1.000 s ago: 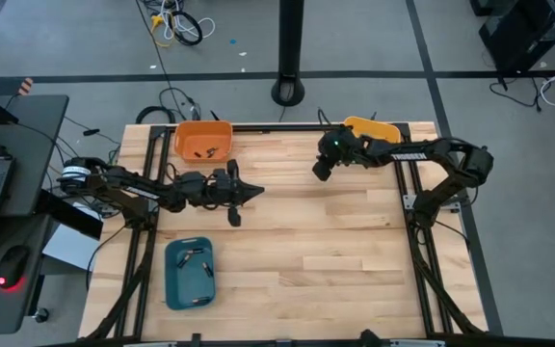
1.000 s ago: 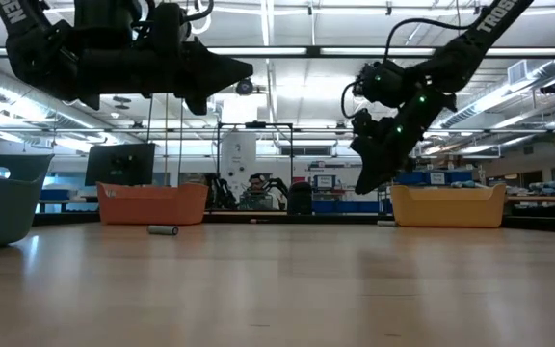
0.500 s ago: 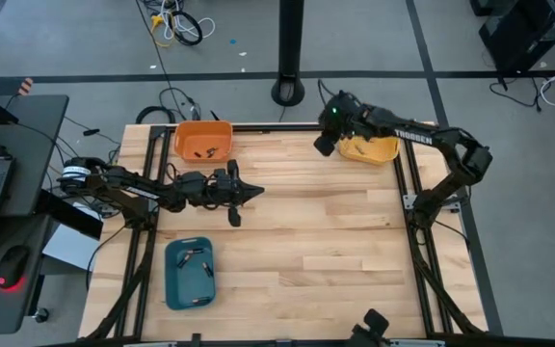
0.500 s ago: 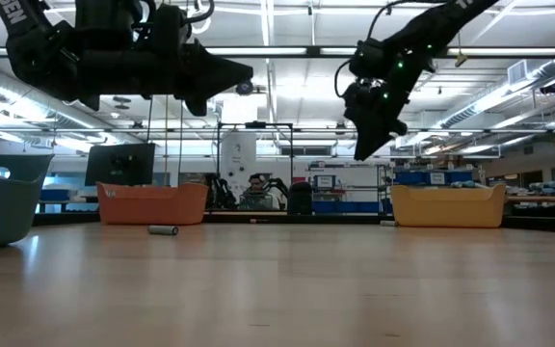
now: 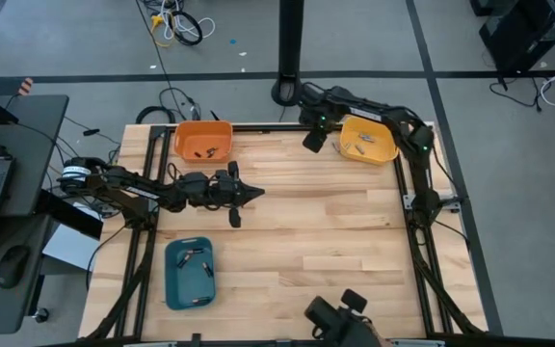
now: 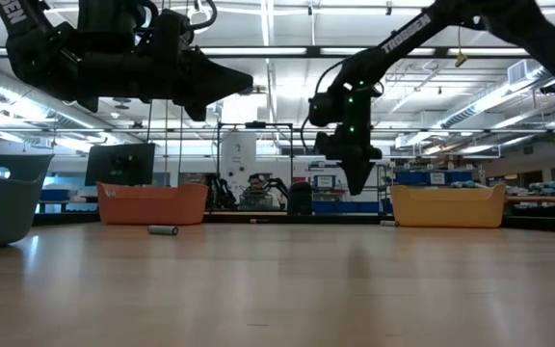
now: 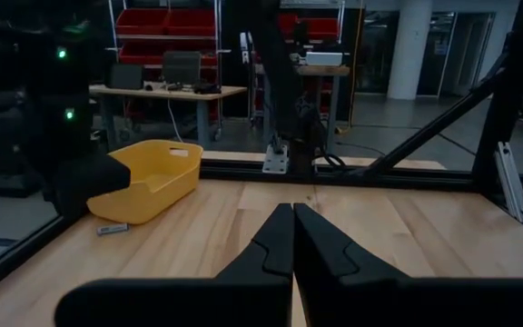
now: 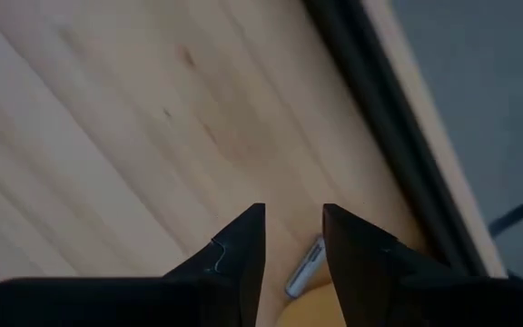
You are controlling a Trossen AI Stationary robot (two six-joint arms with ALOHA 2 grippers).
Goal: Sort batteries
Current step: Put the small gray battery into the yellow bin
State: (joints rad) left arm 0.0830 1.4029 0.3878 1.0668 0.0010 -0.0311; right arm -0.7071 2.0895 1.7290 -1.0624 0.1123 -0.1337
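My right gripper (image 5: 309, 145) hangs open over the table's far edge, just left of the yellow tray (image 5: 385, 152), fingers pointing down. Between its fingertips (image 8: 293, 222), in the right wrist view, a small silvery battery (image 8: 305, 268) lies on the wood below. The same battery (image 7: 112, 230) shows on the table beside the yellow tray (image 7: 152, 182). Another battery (image 6: 163, 229) lies on the table in front of the orange tray (image 6: 152, 204). My left gripper (image 5: 258, 193) waits shut and level above the table's left half, holding nothing.
The orange tray (image 5: 203, 141) at the far left, the yellow tray and a teal tray (image 5: 190, 273) at the near left each hold batteries. A black frame rail (image 8: 398, 136) runs along the far edge. A dark object (image 5: 335, 313) sits at the near edge.
My right gripper has swung from in front of the yellow tray toward the table's far edge and to the left, rising a little. It has tipped from a slant until it points almost straight down. Its fingers have stayed apart. The dark object at the near edge has come into view.
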